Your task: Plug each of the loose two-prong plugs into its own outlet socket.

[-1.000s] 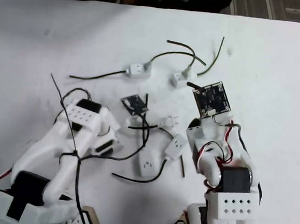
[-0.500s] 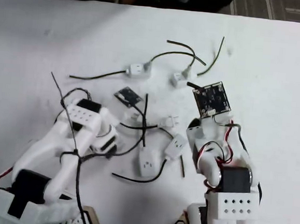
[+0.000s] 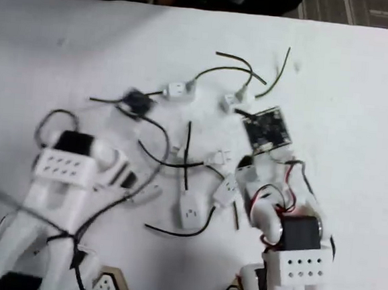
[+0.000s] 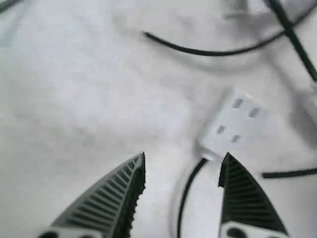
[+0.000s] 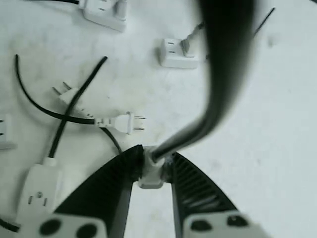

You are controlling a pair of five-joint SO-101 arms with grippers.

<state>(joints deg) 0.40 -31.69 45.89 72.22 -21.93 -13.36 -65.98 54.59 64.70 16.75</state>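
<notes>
Right gripper (image 5: 153,159) clamped on a white plug (image 5: 148,177) by its body, black cord (image 5: 223,74) arcing up off it, prongs hidden. Left gripper (image 4: 183,159) open over the surface (image 4: 74,99), socket block (image 4: 233,124) just past one jaw. A loose plug (image 5: 124,122) lies near the right gripper. Parts look light, cords springy: grip the rigid body, not the cord

White table (image 3: 55,33), loose plugs (image 3: 218,156) (corded), sockets (image 3: 190,212)

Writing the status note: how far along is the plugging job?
Done, apparently: two far outlets carry plugs. In hand: right claw shut on a corded plug. Remaining: two loose plugs, three empty outlets; left claw open by one.
</notes>
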